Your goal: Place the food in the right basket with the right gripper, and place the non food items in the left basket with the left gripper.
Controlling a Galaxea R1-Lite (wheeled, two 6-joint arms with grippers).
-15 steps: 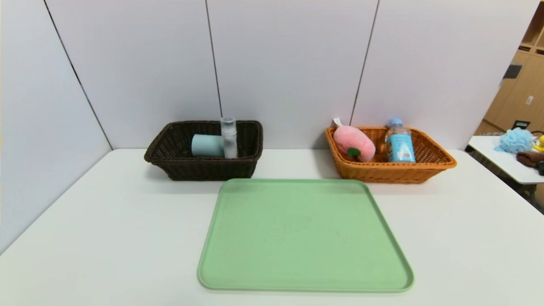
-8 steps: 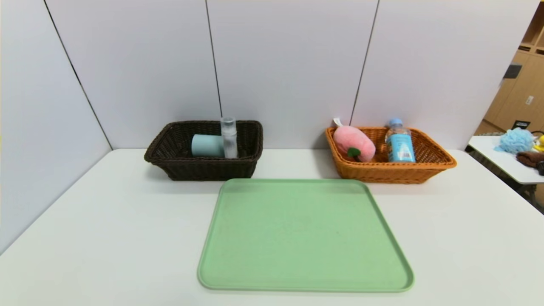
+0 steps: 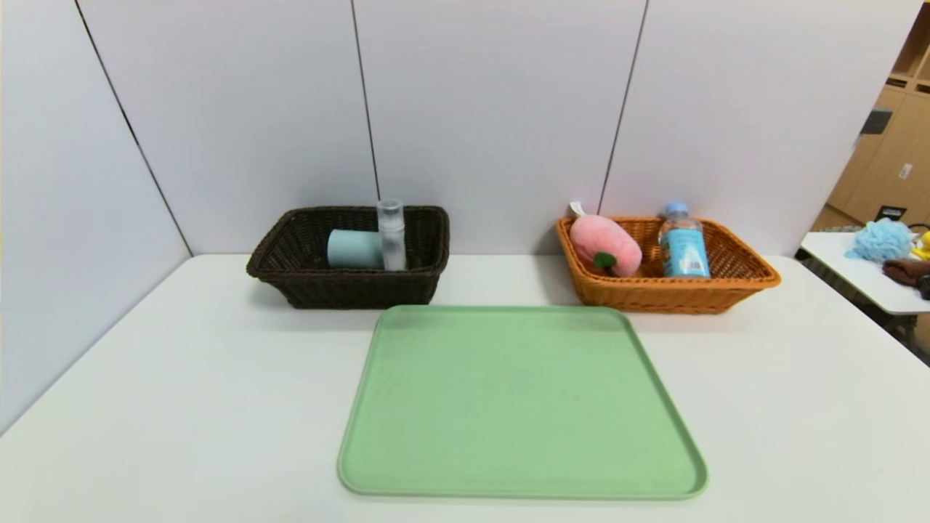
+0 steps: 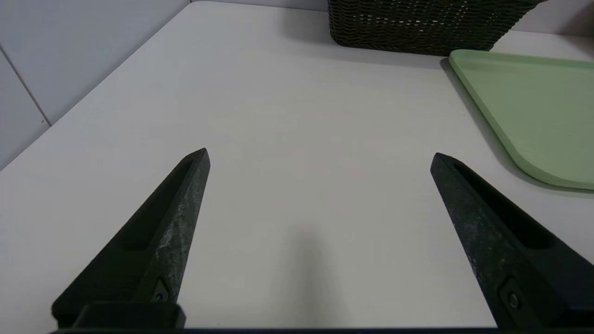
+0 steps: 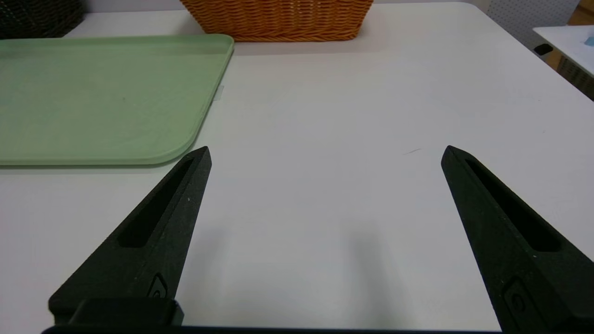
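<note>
Two baskets are sitting along the far edge of the white worktop [image 3: 182, 378], with a green tray [image 3: 519, 403] lying bare in the middle, its near edge toward the worktop's near edge. The left basket [image 3: 349, 287], dark brown, is standing toward the far left; inside it a blue-grey cup [image 3: 354, 249] is lying on its side, and a slim clear bottle [image 3: 391, 236] is standing upright just beside it. No peeler is showing. The right basket [image 3: 672, 294], orange, is standing toward the far right; a pink plush peach [image 3: 604, 243] is leaning against its left wall, and a water bottle [image 3: 683, 243] with a blue label is standing next to it. The label's writing is too small to read.

Both arms are hanging low over the worktop's near edge. The left gripper [image 4: 320, 155] is holding its fingers [image 4: 185, 199] spread wide around nothing, left of the tray. The right gripper [image 5: 325, 153] is doing likewise right of the tray, fingers [image 5: 176, 204] wide apart.
</note>
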